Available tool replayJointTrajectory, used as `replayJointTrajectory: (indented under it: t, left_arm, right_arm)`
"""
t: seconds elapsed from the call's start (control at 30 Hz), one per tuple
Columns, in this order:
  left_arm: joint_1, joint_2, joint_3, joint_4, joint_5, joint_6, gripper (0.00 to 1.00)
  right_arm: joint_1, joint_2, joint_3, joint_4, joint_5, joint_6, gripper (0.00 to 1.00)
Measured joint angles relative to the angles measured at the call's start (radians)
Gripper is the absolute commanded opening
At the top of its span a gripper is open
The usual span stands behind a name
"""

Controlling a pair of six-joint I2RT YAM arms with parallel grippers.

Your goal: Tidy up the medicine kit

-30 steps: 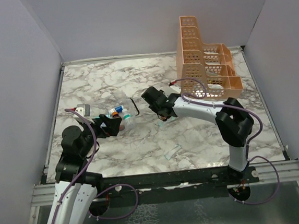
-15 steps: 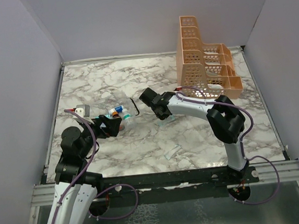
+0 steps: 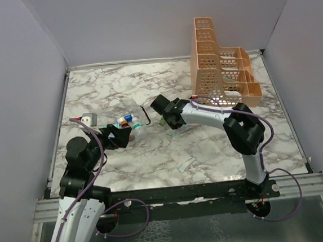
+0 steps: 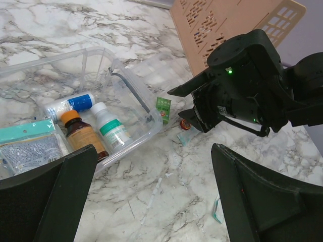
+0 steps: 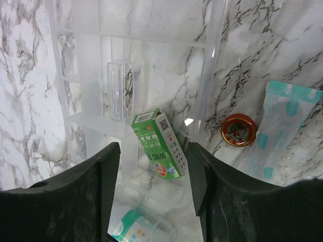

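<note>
**A:** What sits furthest left?

**B:** The left gripper, well above the marble table. Its fingers are spread wide with nothing between them.

**A:** And the kit itself?

**B:** Just ahead of that gripper is the clear box, open on top. A teal packet lies at its left end. Next to it a brown bottle with an orange cap and a white bottle with a green label lie on their sides, side by side. A blue-and-white roll lies behind them.

**A:** What is just right of the box?

**B:** A small green carton, tilted, right at the box's right-hand wall. I cannot tell whether it leans on the plastic.

**A:** Is the right gripper holding it?

**B:** No. The right gripper is down over it with its fingers parted. The carton stands in the gap, nearer the right-hand finger. I cannot tell whether it touches that finger.

**A:** What lies further right?

**B:** A round red tin lies flat on the marble just beyond the carton, outside the box. A teal sachet lies beside it, touching it or nearly so. A second sachet lies well apart, closer to the arm bases.

**A:** And the far right?

**B:** An orange basket with stepped compartments stands at the back right corner of the table.
</note>
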Motion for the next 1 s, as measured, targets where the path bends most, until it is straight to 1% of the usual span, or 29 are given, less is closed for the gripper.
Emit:
replayJointTrajectory:
  t: [0.13,0.23,0.4,0.53,0.7,0.77,0.87,0.93,1.0]
  left_arm:
    - [0.000,0.001,0.000,0.000,0.000,0.000,0.99]
    - [0.000,0.003,0.000,0.000,0.000,0.000,0.99]
    - [0.000,0.004,0.000,0.000,0.000,0.000,0.99]
    - [0.000,0.004,0.000,0.000,0.000,0.000,0.99]
    - [-0.001,0.005,0.000,0.000,0.000,0.000,0.99]
    - [-0.001,0.008,0.000,0.000,0.000,0.000,0.99]
    - [-0.001,0.013,0.000,0.001,0.001,0.000,0.99]
    - [-0.001,0.018,0.000,0.001,0.002,0.000,0.99]
    - [-0.001,0.023,0.000,0.001,0.002,0.000,0.99]
  right_arm:
    - [-0.001,-0.015,-0.029,0.063,-0.005,-0.076,0.56]
    - [-0.008,-0.052,-0.072,0.129,-0.012,-0.192,0.56]
    - [-0.023,-0.159,-0.144,0.252,-0.026,-0.462,0.54]
    - [-0.034,-0.263,-0.223,0.353,-0.067,-0.715,0.53]
    - [-0.048,-0.353,-0.315,0.406,-0.144,-0.985,0.53]
    - [-0.051,-0.362,-0.329,0.405,-0.161,-1.062,0.52]
    - [-0.053,-0.356,-0.326,0.406,-0.185,-1.134,0.48]
    - [-0.056,-0.333,-0.301,0.408,-0.205,-1.160,0.44]
    - [-0.057,-0.277,-0.248,0.423,-0.222,-1.178,0.39]
